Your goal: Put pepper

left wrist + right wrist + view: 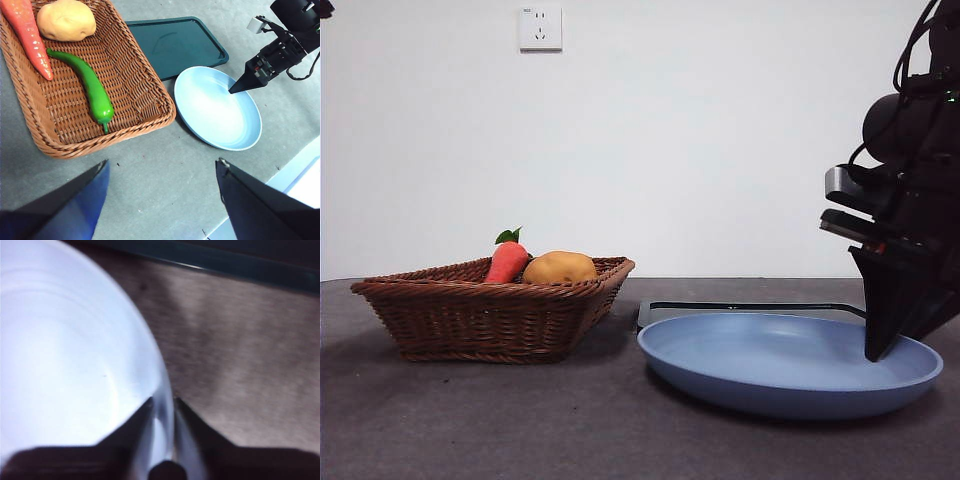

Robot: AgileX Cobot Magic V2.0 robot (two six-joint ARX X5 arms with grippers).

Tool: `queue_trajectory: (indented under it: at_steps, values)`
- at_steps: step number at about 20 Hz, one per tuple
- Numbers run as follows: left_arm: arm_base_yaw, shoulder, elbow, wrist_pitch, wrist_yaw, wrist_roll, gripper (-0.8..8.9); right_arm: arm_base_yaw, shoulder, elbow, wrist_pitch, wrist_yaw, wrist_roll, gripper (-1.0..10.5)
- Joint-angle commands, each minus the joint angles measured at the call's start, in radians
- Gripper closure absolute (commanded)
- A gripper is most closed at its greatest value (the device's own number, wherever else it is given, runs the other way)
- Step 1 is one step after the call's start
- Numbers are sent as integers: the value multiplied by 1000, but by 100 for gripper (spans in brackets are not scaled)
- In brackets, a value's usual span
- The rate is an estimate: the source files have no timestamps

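Blue and round, the plate (790, 365) sits closest in the front view, on the grey worktop (520, 430); the right gripper (880, 350) comes down from the side and its tip is at the plate's rim; a flat dark tray (740, 306) lies just behind the plate; the brown basket (470, 320) stands beside it, with the orange carrot (506, 262) and the tan potato (559, 268) showing above its edge; the pepper does not show from here; a white socket (540, 28) is on the wall.

From the left wrist view, the left gripper (160, 195) hangs high over the worktop with its fingers (65, 205) wide apart, holding nothing; the pepper (90, 87) lies inside the basket, long and shiny green, next to the carrot and close to the potato; the plate is near the basket, apart from it, and the right gripper reaches to its far edge.

From the right wrist view, the picture is blurry; the two fingers (137, 422) are pinched on the plate's rim, one on each side of it; the tray's edge shows beyond.
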Motion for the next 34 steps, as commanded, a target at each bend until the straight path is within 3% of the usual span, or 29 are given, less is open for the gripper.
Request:
queue_trajectory:
  at_steps: [1,5,9,15,19,26,34]
  values:
    - [-10,18,23,8,-29,7,443,3,15,14,8,7,17,941]
    - [-95,113,107,2,-161,7,443,2,-86,14,-54,7,26,941]
    - [-207,325,274,3,-320,7,443,1,-291,14,-112,7,59,941]
    - [-332,679,422,48,-466,7,443,-13,-595,15,-178,9,98,941]
    - [-360,858,439,138,-554,-11,443,-13,-729,15,-210,8,119,941]
    - [-360,1057,439,267,-570,-40,443,-12,-796,15,-256,7,133,941]
    - [-372,1135,439,309,-570,-64,457,-12,-796,15,-257,8,133,941]
